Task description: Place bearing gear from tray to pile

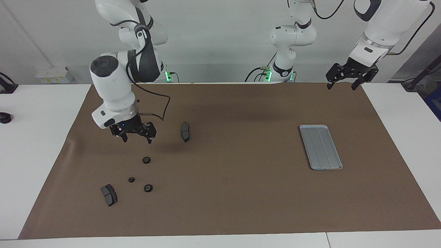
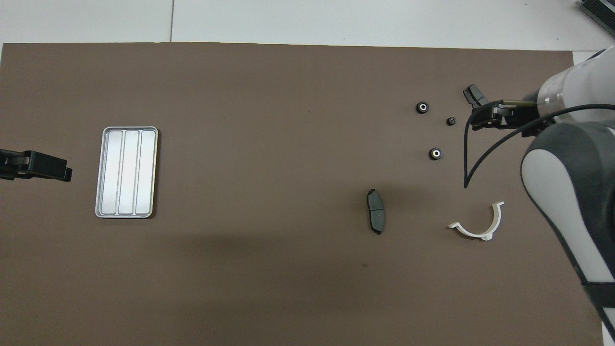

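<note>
The silver-grey ridged tray [image 1: 320,147] [image 2: 127,172] lies empty toward the left arm's end of the brown mat. Three small black bearing gears lie loosely together toward the right arm's end: one [image 1: 146,159] [image 2: 435,154], a smaller one [image 1: 131,179] [image 2: 451,121], and a third [image 1: 148,188] [image 2: 422,107]. My right gripper [image 1: 137,139] [image 2: 483,117] is open and empty, raised over the mat just beside these gears. My left gripper [image 1: 341,84] [image 2: 57,169] is open and empty and waits raised over the mat's edge at the left arm's end, beside the tray.
A dark grey brake pad [image 1: 185,131] [image 2: 375,211] lies nearer to the robots than the gears. A second brake pad [image 1: 109,194] [image 2: 473,96] lies beside the gears. A white curved clip [image 2: 480,226] shows in the overhead view next to the right arm.
</note>
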Available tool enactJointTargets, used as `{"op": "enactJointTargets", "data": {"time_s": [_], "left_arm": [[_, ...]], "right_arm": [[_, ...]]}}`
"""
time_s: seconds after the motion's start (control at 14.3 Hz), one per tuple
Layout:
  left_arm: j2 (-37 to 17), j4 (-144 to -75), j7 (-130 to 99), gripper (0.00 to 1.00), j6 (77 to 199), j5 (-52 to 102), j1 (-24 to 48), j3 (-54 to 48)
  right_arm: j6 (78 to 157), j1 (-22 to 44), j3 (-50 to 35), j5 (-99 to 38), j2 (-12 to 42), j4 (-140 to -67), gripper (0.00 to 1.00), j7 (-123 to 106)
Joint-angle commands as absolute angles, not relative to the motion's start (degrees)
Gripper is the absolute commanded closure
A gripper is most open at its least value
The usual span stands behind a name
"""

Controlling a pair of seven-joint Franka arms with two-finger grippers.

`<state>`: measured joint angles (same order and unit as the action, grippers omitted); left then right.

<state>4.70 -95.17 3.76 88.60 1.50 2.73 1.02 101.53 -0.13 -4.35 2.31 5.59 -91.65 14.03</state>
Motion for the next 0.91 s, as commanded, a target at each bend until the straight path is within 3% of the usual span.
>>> {"op": "enactJointTargets", "data": {"time_s": [0.0, 0.84], "left_arm": [[5.27, -95.80, 4.31, 0.00, 87.98, 1.32, 2.29, 0.79], [5.36, -95.98, 4.22, 0.00, 88.51, 1.32, 3.78, 0.88]], "right_arm": [[93.54, -0.79, -4.83, 0.88, 6.24, -85.18, 0.00, 14.06], [92.72, -0.44, -5.10, -0.43, 4.13, -84.99, 0.00, 13.27]]}}
